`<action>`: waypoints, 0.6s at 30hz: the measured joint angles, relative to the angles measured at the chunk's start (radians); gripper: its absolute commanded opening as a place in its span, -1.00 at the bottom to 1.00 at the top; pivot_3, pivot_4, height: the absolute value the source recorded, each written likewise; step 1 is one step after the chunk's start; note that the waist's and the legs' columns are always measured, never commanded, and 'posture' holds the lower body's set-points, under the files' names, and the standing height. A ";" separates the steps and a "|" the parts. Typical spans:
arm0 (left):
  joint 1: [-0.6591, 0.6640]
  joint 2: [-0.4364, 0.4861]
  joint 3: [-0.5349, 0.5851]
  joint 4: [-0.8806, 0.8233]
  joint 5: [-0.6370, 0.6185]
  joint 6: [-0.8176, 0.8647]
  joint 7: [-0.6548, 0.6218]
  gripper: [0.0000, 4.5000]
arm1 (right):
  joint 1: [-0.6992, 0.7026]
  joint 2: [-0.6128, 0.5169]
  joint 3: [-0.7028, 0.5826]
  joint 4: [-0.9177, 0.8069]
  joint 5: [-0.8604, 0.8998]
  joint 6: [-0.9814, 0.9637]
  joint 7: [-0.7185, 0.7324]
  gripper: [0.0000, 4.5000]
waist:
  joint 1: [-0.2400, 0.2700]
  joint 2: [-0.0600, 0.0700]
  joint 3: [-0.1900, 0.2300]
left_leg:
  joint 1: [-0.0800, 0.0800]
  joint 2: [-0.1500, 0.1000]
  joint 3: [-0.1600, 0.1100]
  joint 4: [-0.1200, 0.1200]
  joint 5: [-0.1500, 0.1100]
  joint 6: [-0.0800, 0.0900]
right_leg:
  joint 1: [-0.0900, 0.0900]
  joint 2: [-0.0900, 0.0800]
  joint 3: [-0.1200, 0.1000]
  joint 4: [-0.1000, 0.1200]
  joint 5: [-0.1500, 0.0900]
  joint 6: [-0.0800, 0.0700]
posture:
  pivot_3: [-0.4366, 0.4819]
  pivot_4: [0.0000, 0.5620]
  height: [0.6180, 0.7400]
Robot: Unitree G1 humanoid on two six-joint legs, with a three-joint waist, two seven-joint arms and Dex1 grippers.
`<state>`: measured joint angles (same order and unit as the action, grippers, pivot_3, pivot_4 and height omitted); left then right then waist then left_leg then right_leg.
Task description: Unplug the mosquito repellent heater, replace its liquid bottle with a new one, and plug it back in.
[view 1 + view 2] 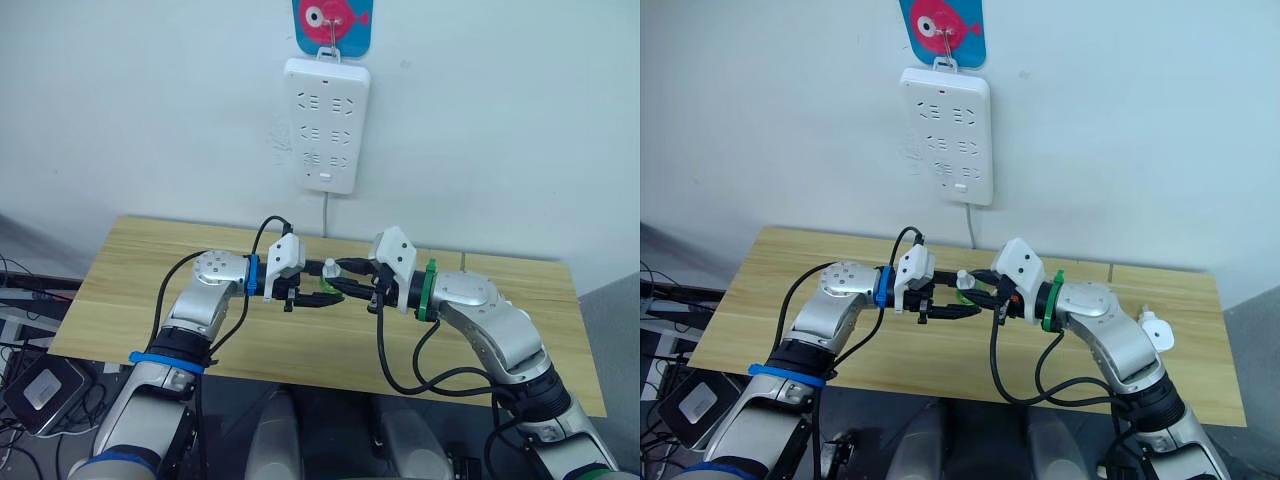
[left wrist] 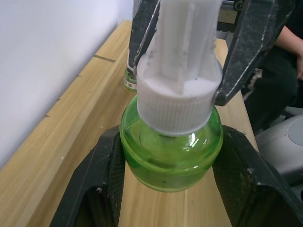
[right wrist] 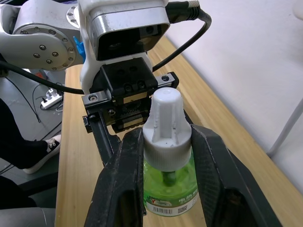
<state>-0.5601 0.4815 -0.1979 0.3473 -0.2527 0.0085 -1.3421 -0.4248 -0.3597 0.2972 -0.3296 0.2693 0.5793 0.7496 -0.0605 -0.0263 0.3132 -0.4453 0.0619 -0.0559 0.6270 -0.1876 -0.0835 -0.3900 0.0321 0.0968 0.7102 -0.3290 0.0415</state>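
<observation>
While held above the table [image 1: 150, 260], capped green bottle [image 3: 168, 189] clamped by left gripper [image 1: 312, 298], right gripper [image 3: 165, 142] clamped on its white cap [image 3: 165, 120].

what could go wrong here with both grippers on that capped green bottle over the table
The left gripper clamps the new bottle round its body while the right gripper pinches the white cap. Twisting could make the smooth round body slip in the grip, so the cap may not loosen. If it comes off suddenly, liquid might spill on the wooden table. The bottle is held above the table, so a lost grip would probably drop it.
</observation>
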 measured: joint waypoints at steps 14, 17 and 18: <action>0.131 0.098 -0.045 -0.267 -0.026 -0.029 -0.146 -0.01 | -0.292 -0.058 0.108 0.420 0.067 -0.337 0.720 -0.54 | 0.008 0.000 0.000 | 0.002 0.001 0.000 0.000 0.000 0.000 | 0.001 0.001 -0.001 0.003 0.000 0.000 | 0.08 -0.02 1.00; 0.133 0.108 -0.041 -0.277 -0.028 -0.018 -0.147 -0.01 | -0.341 -0.033 0.118 0.522 0.063 -0.423 0.787 -0.54 | 0.020 0.000 0.000 | 0.002 0.001 -0.001 0.001 0.000 0.000 | 0.000 0.001 -0.001 0.003 0.000 0.000 | 0.08 -0.02 1.00; 0.133 0.107 -0.040 -0.277 -0.025 -0.016 -0.143 -0.01 | -0.344 -0.032 0.118 0.535 0.063 -0.435 0.792 -0.22 | 0.025 0.000 0.000 | 0.002 0.000 -0.001 0.001 0.000 0.000 | 0.000 0.000 -0.001 0.003 0.000 0.000 | 0.08 -0.02 1.00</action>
<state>-0.4272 0.5889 -0.2383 0.0707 -0.2779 -0.0078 -1.4856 -0.7688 -0.3914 0.4154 0.2052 0.3327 0.1445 1.5418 -0.0354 -0.0260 0.3135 -0.4434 0.0624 -0.0565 0.6276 -0.1876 -0.0833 -0.3896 0.0325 0.0960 0.7128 -0.3290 0.0413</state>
